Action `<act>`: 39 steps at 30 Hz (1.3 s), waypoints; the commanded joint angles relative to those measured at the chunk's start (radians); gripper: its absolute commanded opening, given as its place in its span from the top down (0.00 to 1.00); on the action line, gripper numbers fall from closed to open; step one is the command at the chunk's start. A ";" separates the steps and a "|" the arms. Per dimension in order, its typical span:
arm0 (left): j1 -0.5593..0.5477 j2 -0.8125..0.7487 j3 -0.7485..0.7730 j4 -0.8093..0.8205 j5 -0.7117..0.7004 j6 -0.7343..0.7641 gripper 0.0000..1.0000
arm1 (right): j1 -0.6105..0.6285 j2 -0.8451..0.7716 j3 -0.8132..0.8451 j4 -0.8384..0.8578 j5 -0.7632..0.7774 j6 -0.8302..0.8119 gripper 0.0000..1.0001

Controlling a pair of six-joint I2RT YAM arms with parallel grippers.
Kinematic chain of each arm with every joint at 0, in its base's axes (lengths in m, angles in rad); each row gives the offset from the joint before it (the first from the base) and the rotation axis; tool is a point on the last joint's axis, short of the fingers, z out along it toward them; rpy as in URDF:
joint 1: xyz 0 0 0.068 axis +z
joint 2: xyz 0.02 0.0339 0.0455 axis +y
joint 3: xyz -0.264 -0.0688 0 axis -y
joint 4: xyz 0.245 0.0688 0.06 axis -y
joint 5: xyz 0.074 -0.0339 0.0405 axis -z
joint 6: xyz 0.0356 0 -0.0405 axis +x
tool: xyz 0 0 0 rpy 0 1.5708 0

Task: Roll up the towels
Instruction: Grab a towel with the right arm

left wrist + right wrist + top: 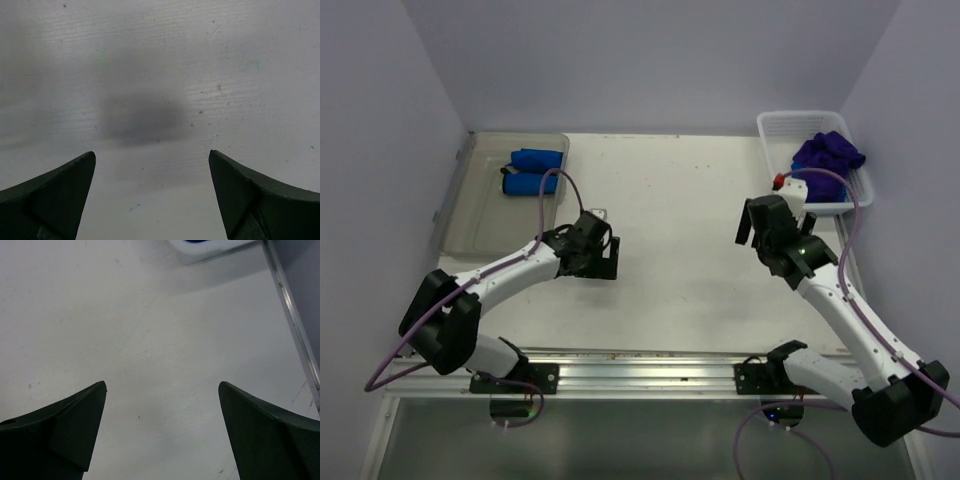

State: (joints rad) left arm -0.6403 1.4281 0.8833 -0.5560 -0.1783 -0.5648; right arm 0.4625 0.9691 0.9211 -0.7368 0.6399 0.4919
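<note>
Bolted along the near edge, a ribbed aluminium rail [640,365] carries both arm bases. Beyond it spreads the white matt tabletop [680,190], flat and faintly grained, flecked with small dark specks and scuffs. Pale lavender walls [650,60] box it in on the left, far and right sides.

At the far left corner sits a clear grey plastic tray [470,220], rectangular with rounded corners. Two royal blue cloth towels [532,171], rolled into short cylinders, lie side by side in its far end. At the far right corner stands a white mesh plastic basket [780,124]. A crumpled dark purple towel [828,152] is heaped in it, over a blue towel [823,186] that shows at the basket's near side.

The left gripper [600,258], black and blocky, hangs over bare table just right of the tray. Its dark wedge-shaped fingers [50,195] are spread wide with nothing between them. The right gripper [756,222] hangs near the basket's near-left corner, also over bare table, with its jaws just as wide apart and empty.
</note>
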 commanded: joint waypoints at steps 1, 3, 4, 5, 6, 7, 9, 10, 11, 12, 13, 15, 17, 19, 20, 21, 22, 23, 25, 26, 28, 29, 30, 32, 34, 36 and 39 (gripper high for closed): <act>0.008 0.017 0.025 0.041 0.034 0.008 0.01 | -0.114 0.091 0.133 0.088 0.061 -0.056 0.02; 0.008 0.052 0.062 0.024 0.030 0.017 0.01 | -0.192 0.196 0.210 0.160 -0.077 -0.033 0.04; 0.008 0.063 0.072 0.015 0.022 0.017 0.00 | -0.256 0.244 0.249 0.162 -0.107 -0.027 0.06; 0.008 0.064 0.077 0.005 0.014 0.013 0.00 | -0.280 0.284 0.283 0.171 -0.133 -0.026 0.12; 0.008 0.060 0.065 0.008 -0.004 0.006 0.00 | -0.304 0.365 0.351 0.177 -0.143 -0.029 0.13; 0.010 0.052 0.054 0.016 -0.006 0.002 0.00 | -0.356 0.402 0.387 0.180 -0.155 -0.027 0.14; 0.017 0.031 0.022 0.034 0.008 0.000 0.00 | -0.422 0.523 0.493 0.182 -0.201 -0.023 0.18; 0.022 0.029 0.016 0.036 0.010 0.000 0.00 | -0.499 0.561 0.531 0.180 -0.218 -0.016 0.18; 0.028 0.029 0.005 0.036 0.010 0.005 0.00 | -0.533 0.606 0.568 0.168 -0.244 -0.012 0.18; 0.030 0.029 0.002 0.033 0.010 0.006 0.00 | -0.563 0.675 0.641 0.160 -0.275 -0.010 0.18; 0.033 0.031 -0.001 0.030 0.007 0.008 0.00 | -0.609 0.716 0.680 0.151 -0.285 -0.015 0.17; 0.044 0.038 -0.012 0.022 -0.004 0.013 0.00 | -0.643 0.787 0.795 0.107 -0.298 -0.021 0.15; 0.066 0.045 -0.018 0.021 -0.009 0.013 0.00 | -0.682 0.888 0.857 0.070 -0.310 -0.022 0.14; 0.076 0.049 -0.015 -0.002 -0.058 -0.003 0.00 | -0.708 0.959 0.910 0.057 -0.333 -0.019 0.13; 0.077 0.048 -0.015 0.001 -0.055 -0.001 0.00 | -0.714 0.977 0.921 0.056 -0.338 -0.019 0.13; 0.080 0.048 -0.015 0.020 -0.044 0.002 0.00 | -0.722 0.993 0.938 0.059 -0.339 -0.022 0.13; 0.082 0.045 -0.017 0.034 -0.036 0.005 0.00 | -0.722 1.005 0.944 0.065 -0.341 -0.026 0.13; 0.093 0.051 -0.017 0.047 -0.030 0.016 0.00 | -0.723 1.035 0.950 0.079 -0.338 -0.029 0.13; 0.108 0.063 -0.014 0.070 -0.012 0.022 0.00 | -0.723 1.077 0.989 0.082 -0.324 -0.042 0.14; 0.125 0.071 -0.015 0.074 -0.003 0.020 0.00 | -0.723 1.118 1.004 0.080 -0.313 -0.047 0.14; 0.139 0.075 -0.021 0.094 0.023 0.019 0.00 | -0.723 1.169 1.064 0.062 -0.298 -0.059 0.15; 0.145 0.078 -0.026 0.103 0.029 0.022 0.00 | -0.723 1.190 1.082 0.047 -0.295 -0.062 0.15; 0.146 0.081 -0.026 0.108 0.036 0.022 0.00 | -0.723 1.232 1.111 0.040 -0.286 -0.062 0.15; 0.160 0.101 -0.020 0.108 0.045 0.026 0.00 | -0.725 1.263 1.130 0.039 -0.289 -0.059 0.15; 0.168 0.110 -0.014 0.111 0.056 0.029 0.00 | -0.725 1.303 1.153 0.040 -0.289 -0.053 0.20; 0.169 0.118 -0.007 0.116 0.065 0.034 0.00 | -0.725 1.321 1.170 0.040 -0.298 -0.055 0.28; 0.171 0.123 -0.003 0.114 0.054 0.036 0.00 | -0.726 1.312 1.148 0.049 -0.298 -0.044 0.61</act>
State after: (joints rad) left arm -0.4782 1.5467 0.8669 -0.4831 -0.1314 -0.5541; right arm -0.2630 2.2997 2.0396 -0.6830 0.3454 0.4427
